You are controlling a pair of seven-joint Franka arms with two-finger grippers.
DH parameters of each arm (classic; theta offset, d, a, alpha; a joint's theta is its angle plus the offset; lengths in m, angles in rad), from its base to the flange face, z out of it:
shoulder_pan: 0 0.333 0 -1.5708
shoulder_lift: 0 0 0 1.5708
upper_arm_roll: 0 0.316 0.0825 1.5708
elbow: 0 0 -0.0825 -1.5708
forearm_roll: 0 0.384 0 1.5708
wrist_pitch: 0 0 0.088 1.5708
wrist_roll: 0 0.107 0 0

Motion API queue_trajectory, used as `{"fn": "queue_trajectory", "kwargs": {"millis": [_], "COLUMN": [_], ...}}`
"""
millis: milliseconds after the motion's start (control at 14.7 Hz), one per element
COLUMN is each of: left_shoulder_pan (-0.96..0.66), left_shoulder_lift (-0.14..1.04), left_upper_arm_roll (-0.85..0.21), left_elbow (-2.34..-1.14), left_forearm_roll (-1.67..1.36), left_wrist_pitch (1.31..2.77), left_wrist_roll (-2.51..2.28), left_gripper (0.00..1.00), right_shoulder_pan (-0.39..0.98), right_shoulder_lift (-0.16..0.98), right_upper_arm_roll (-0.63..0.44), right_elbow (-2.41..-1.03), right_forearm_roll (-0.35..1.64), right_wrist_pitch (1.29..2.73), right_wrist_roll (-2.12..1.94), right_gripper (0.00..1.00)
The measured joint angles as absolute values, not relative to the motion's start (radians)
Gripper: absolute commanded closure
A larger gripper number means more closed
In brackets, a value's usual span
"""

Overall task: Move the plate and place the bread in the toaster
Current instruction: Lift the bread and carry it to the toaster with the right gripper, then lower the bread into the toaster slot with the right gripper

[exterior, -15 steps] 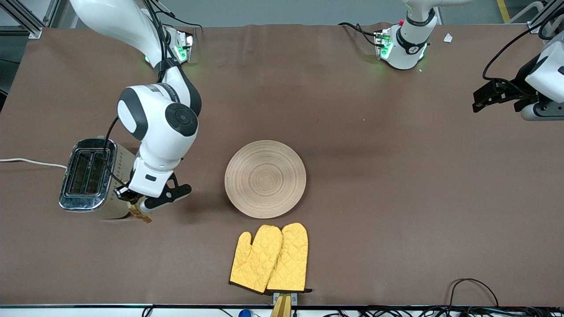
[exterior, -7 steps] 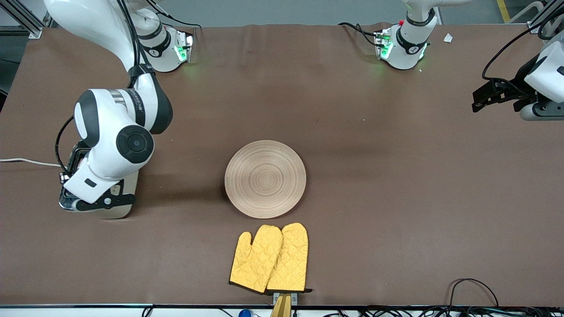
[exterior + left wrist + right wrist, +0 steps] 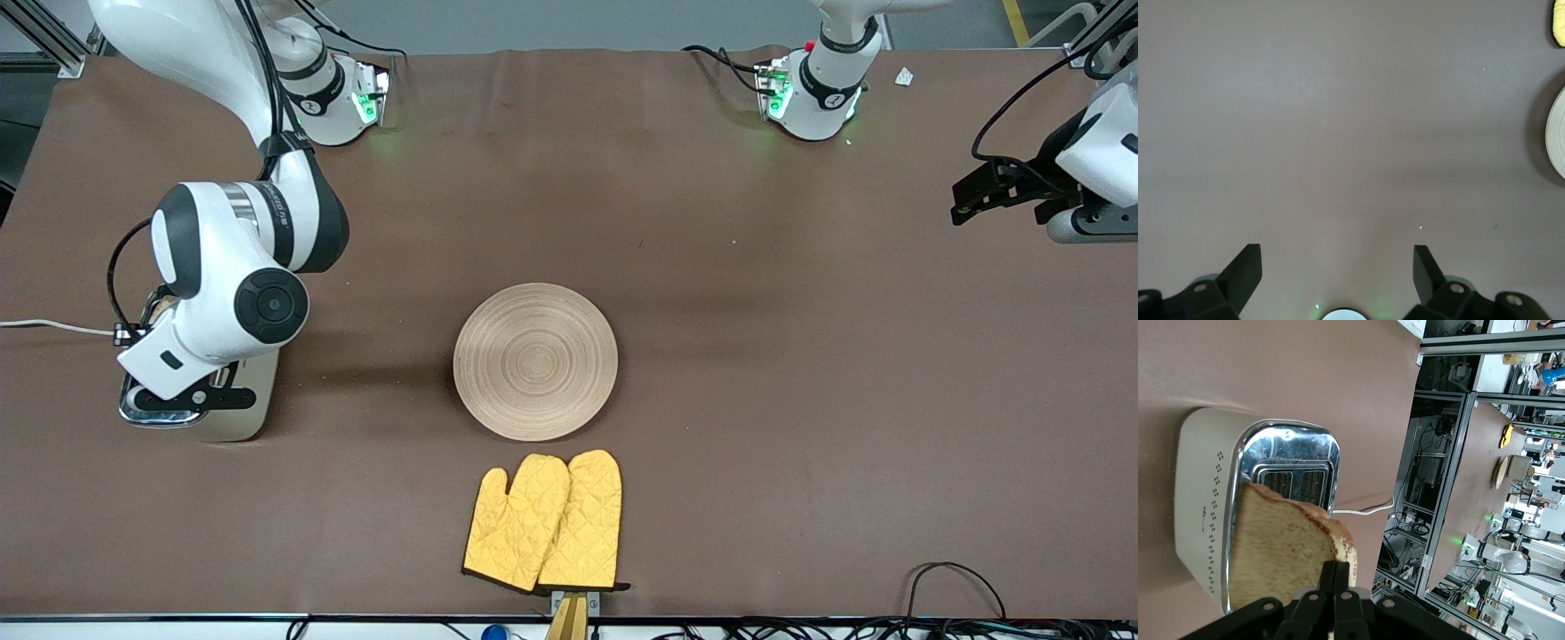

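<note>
- 1 toaster (image 3: 233, 411) stands on the brown surface (image 3: 800, 400) toward the right arm's end, its chrome top with 2 slots (image 3: 1290, 485) facing up and 1 white cord (image 3: 53, 327) running off to the surface's edge.
- 1 slice of bread (image 3: 1285, 553) is clamped in the right gripper (image 3: 1336, 581), held over the toaster's top; in the front view only a sliver of it (image 3: 160, 308) shows past the arm.
- 1 round plate (image 3: 535, 361) lies flat mid-surface, well apart from the toaster, with nothing on it.
- 2 yellow oven mitts (image 3: 544, 523) lie side by side, overlapping, nearer to the front camera than the plate and just beside its rim.
- The left gripper (image 3: 1338, 270) waits over bare surface at the left arm's end, its 2 fingers (image 3: 1245, 267) spread wide with nothing between them.
- 2 arms in all.
</note>
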State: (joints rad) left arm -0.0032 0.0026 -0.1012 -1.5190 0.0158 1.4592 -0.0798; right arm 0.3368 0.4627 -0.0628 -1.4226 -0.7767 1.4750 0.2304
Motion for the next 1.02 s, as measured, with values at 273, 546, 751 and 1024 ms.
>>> {"fn": "queue_trajectory", "kwargs": {"millis": [273, 546, 751, 1024], "left_shoulder_pan": [-0.003, -0.003, -0.003, -0.003], "left_shoulder_lift": [0.003, 0.003, 0.003, 0.003], "left_upper_arm_roll": [-0.101, -0.101, -0.101, -0.101], "left_elbow": [-1.519, -1.519, -1.519, -1.519], "left_forearm_roll": [0.016, 0.016, 0.016, 0.016], "left_wrist_pitch": [1.459, 1.459, 1.459, 1.459], "left_wrist_roll": [-0.079, -0.079, -0.079, -0.079], "left_gripper": [0.0, 0.0, 0.0, 0.0], "right_shoulder_pan": [0.282, 0.206, 0.179, 0.189], "right_shoulder_lift": [0.464, 0.464, 0.464, 0.447], "right_upper_arm_roll": [-0.063, -0.064, -0.064, -0.049], "right_elbow": [-1.426, -1.432, -1.433, -1.43], "right_forearm_roll": [-0.777, -0.782, -0.783, -0.783], "right_wrist_pitch": [1.564, 1.683, 1.705, 1.653], "right_wrist_roll": [0.077, -0.03, -0.071, -0.074], "right_gripper": [1.0, 1.0, 1.0, 1.0]}}
